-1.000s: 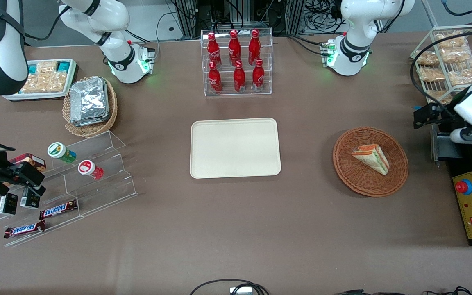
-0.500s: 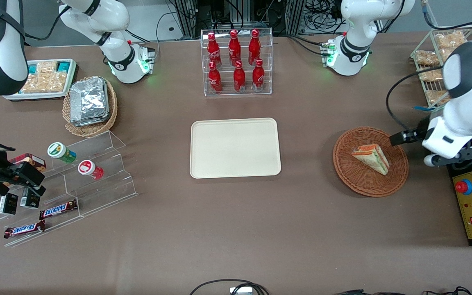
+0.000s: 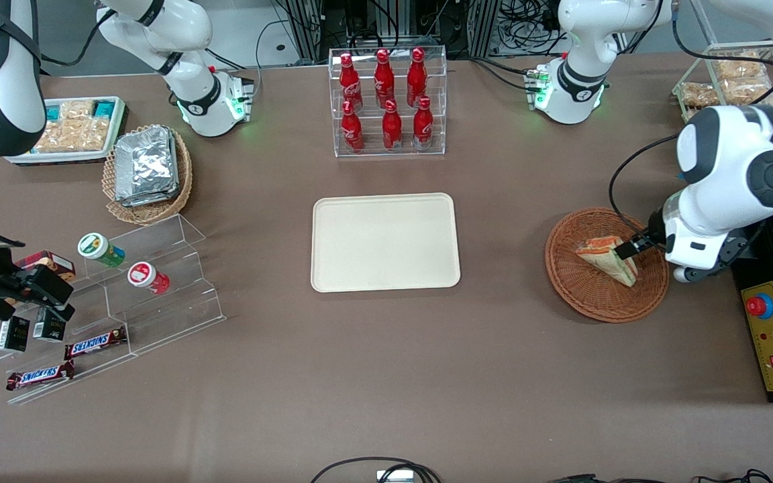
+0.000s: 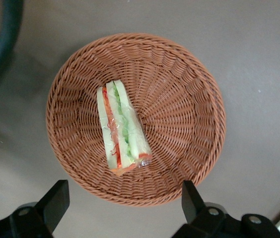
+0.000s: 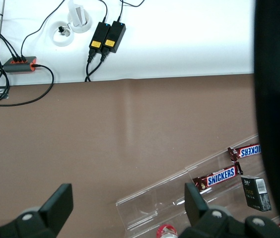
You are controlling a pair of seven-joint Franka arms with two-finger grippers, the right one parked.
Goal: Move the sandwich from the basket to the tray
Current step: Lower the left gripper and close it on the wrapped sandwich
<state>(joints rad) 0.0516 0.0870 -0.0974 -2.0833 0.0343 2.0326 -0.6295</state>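
Observation:
The sandwich (image 3: 608, 260) (image 4: 121, 131), a clear-wrapped wedge with orange and green filling, lies in the reddish-brown wicker basket (image 3: 594, 303) (image 4: 179, 99). My left arm's wrist (image 3: 695, 235) hangs over the basket's rim toward the working arm's end of the table. In the left wrist view the gripper (image 4: 122, 204) is open, well above the basket. Its two black fingers (image 4: 55, 203) stand wide apart over the rim, with nothing between them. The cream tray (image 3: 386, 243) sits bare at mid-table, toward the parked arm's end from the basket.
A clear rack of red bottles (image 3: 388, 100) stands farther from the camera than the tray. A control box with a red button (image 3: 772, 335) and a wire rack of snack packs (image 3: 729, 87) flank the basket. A tan basket of foil packets (image 3: 148, 174) and an acrylic shelf (image 3: 158, 295) lie toward the parked arm.
My left arm has swung in from the table's edge until its wrist is over the basket. The sandwich and basket have not moved.

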